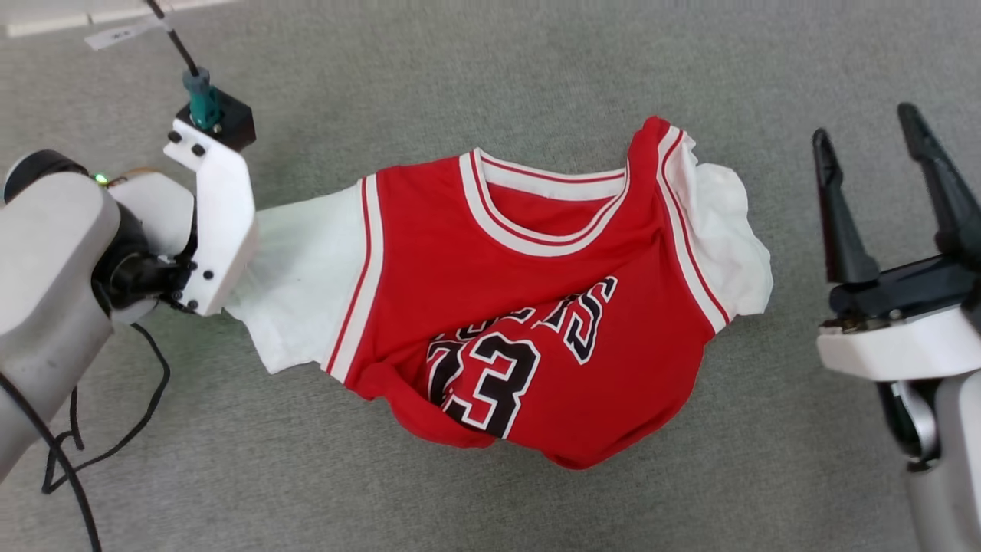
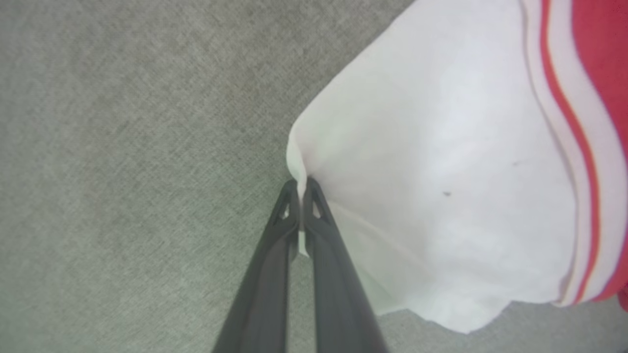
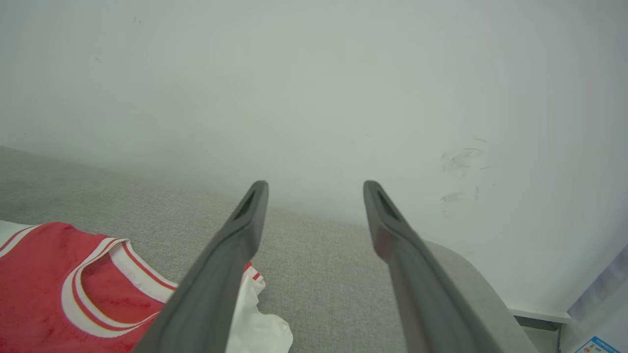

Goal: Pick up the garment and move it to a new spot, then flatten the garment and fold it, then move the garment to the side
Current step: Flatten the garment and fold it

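Your garment [image 1: 529, 307] lies chest-up on the grey fabric surface [image 1: 460, 69], near the middle of the head view, with its collar pointing away from you. It is not flat. The lower hem is bunched and rolled under, so the black lettering and number buckle into a fold. The white sleeve on your right [image 1: 728, 230] is crumpled against the shoulder. The white sleeve on your left [image 1: 306, 284] spreads out more cleanly, probably because it is drawn toward the grip.

Your left gripper [image 2: 300, 189] has its jaws closed on the outer edge of that left sleeve. In the left wrist view a thin sliver of white cloth sits pinched between the fingertips, and the rest of the sleeve fans away from the pinch. Holding the sleeve by its very edge gives you a corner to pull from, which suits lifting the shirt or drawing it taut.

Your right gripper [image 1: 864, 123] hovers well apart from the garment on its right side. Its jaws are spread wide and hold nothing, and its fingers aim toward the pale wall [image 3: 314, 73]. It looks placed to take the crumpled sleeve.

A loose black cable [image 1: 115, 429] hangs under your left arm, close to the surface, so watch that it doesn't snag.
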